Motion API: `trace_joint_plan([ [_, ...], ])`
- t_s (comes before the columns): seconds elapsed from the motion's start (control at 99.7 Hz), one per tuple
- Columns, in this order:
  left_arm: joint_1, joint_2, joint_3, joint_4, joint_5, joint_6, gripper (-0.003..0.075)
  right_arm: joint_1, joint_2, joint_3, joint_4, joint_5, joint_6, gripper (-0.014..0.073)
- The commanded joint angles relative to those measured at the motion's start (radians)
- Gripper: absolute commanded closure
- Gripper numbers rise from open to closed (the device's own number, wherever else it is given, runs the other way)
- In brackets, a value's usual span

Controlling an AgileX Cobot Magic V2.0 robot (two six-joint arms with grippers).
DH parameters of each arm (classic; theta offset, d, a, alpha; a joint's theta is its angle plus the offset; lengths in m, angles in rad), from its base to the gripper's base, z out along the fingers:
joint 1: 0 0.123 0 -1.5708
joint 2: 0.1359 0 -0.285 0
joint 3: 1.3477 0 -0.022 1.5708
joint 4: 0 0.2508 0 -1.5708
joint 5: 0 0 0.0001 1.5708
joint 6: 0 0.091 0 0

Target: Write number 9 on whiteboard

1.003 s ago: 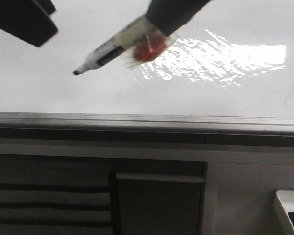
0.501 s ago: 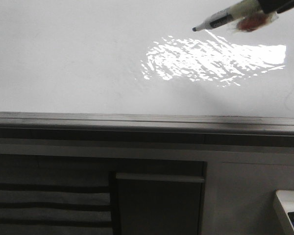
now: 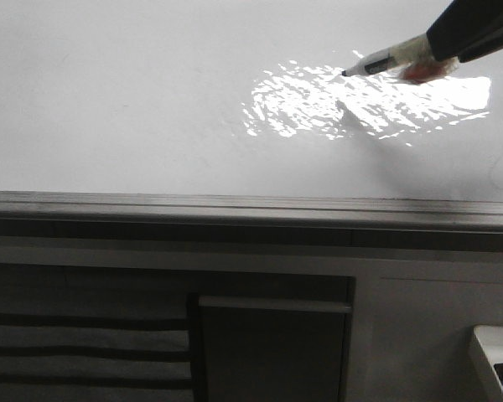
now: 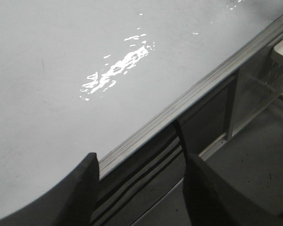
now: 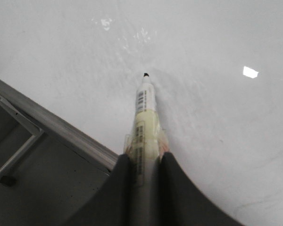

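- Left gripper (image 4: 139,188): seen only in the left wrist view; fingers spread apart with nothing between them, hanging over the near metal edge strip (image 4: 188,96) of the whiteboard (image 4: 61,70).
- Whiteboard (image 3: 134,100): glossy white, fills the upper part of the front view; grey edge strip (image 3: 235,203) runs along its near edge. Bright glare patch toward the board's right side.
- Number 9: no black digit visible on the board in any view; surface by the pen tip reads blank.
- Marker pen (image 3: 384,62): over the far right area of the board, black tip pointing left and sitting at the glare patch. Cannot tell if the tip touches the surface.
- Right gripper (image 5: 144,162): fingers closed on the marker pen (image 5: 145,117) barrel, tape wrapped round the grip point; the arm enters from the board's far right corner.
- White plastic tray (image 3: 496,360): below the board at the lower right, partly cut off.
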Motion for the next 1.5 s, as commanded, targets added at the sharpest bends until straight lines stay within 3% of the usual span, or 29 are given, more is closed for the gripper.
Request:
trace_joint_plan([
  [0.0, 0.002, 0.0, -0.028, -0.021, -0.08, -0.011, 0.0344, -0.008, 0.031, -0.068, 0.003, -0.064, 0.002, 0.0658],
  [0.13, 0.002, 0.0, -0.028, -0.033, -0.104, -0.011, 0.0345, 0.003, 0.134, -0.136, 0.003, -0.047, 0.002, 0.0658],
  [0.371, 0.002, 0.002, -0.028, -0.035, -0.136, -0.011, 0.0345, 0.035, 0.199, -0.169, -0.044, 0.12, -0.018, 0.0658],
  [0.572, 0.002, 0.002, -0.028, -0.035, -0.143, -0.011, 0.0345, -0.01, 0.139, -0.184, -0.051, 0.031, -0.009, 0.0658],
  [0.852, 0.002, 0.002, -0.028, -0.035, -0.143, -0.011, 0.0345, -0.004, 0.155, -0.199, -0.049, 0.075, -0.009, 0.0658],
  [1.344, -0.008, 0.02, -0.045, -0.068, -0.136, -0.003, 0.0355, 0.117, 0.165, -0.207, -0.052, 0.17, -0.027, 0.0658],
  [1.494, -0.083, 0.091, -0.118, -0.106, -0.018, 0.107, 0.0355, 0.187, 0.109, -0.255, -0.052, 0.236, -0.06, 0.0658],
])
